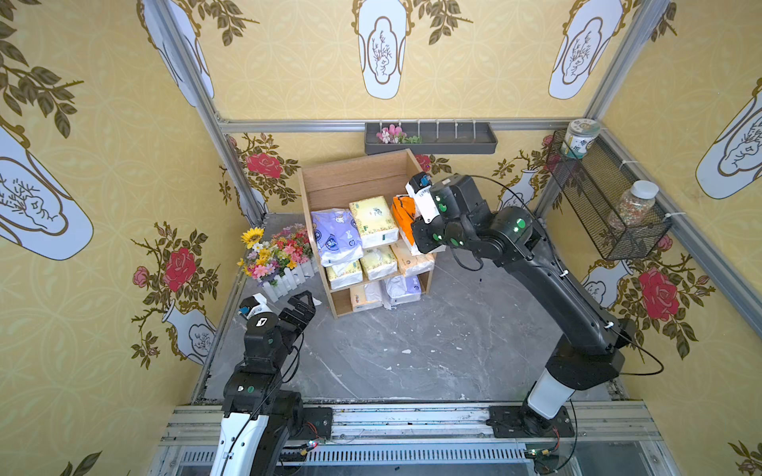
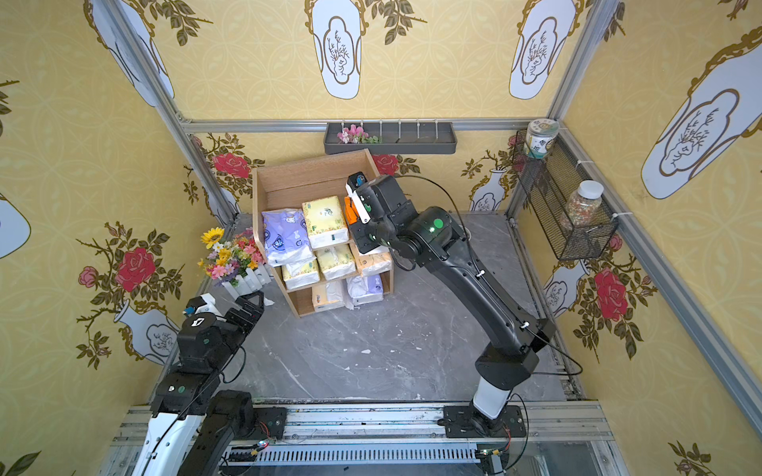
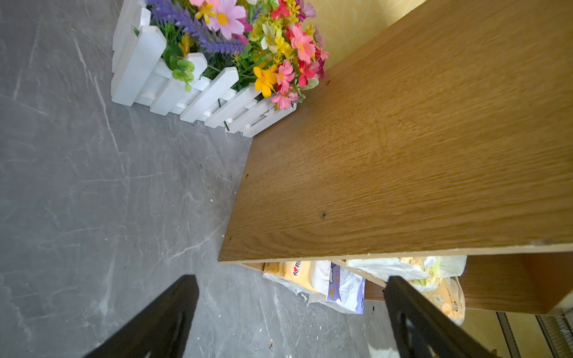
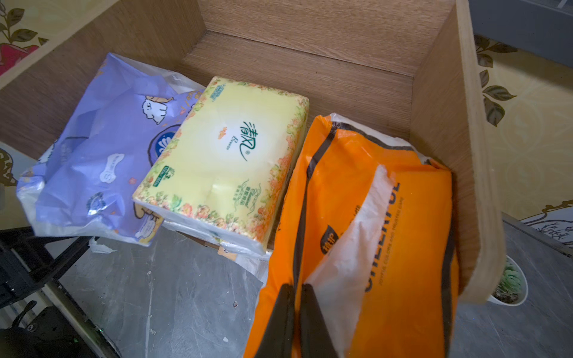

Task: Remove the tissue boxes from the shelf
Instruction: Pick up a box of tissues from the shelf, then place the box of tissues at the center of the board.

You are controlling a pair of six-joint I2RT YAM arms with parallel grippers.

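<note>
"Tissue boxes: any off yet?"

"None that I can see. Eight sit on the shelf: three on the top tier, three on the middle, two at the bottom. I'm on the orange pack, at the top tier's right end, tight against the side panel."

"Why take it from the front?"

"That panel blocks one flank and the yellow pack lies just beside the other. The near end overhangs the front edge, so I judge it the only way in. My right gripper is pressed together there, pinching a fold of wrapper."

"And the left?"

"My left gripper hangs low by the shelf's outer left side, near the flower box. Its fingers are spread wide with nothing between them. Out of the way, I reckon."

"How does the orange one look?"

"Slack, crinkled plastic with dark stripes and dark lettering, and white tissue bulging from a long opening on top. It's soft, so I expect it to sag when pulled."
</note>
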